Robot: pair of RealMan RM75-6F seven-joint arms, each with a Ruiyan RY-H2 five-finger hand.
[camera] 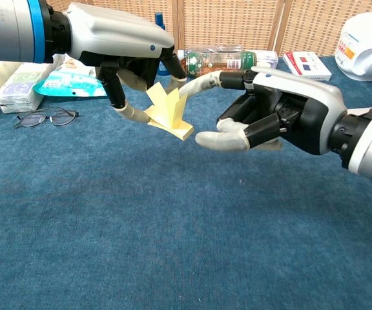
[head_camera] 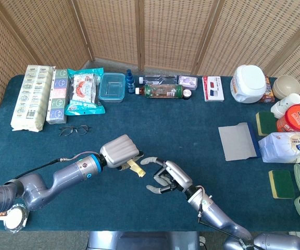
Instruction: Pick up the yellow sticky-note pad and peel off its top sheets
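While our left hand (camera: 118, 48) grasps the yellow sticky-note pad (camera: 170, 115) above the blue tablecloth (camera: 173, 245), top sheets curl up from the pad. We hold it pinched from the side, fingers clenched around it. Our right hand (camera: 279, 113) sits just beside the pad, fingers spread and released, holding nothing; one fingertip reaches near the raised sheets, contact unclear. Eyeglasses (head_camera: 74, 129) lie well behind the left hand. A grey squeegee (head_camera: 238, 141) rests at right.
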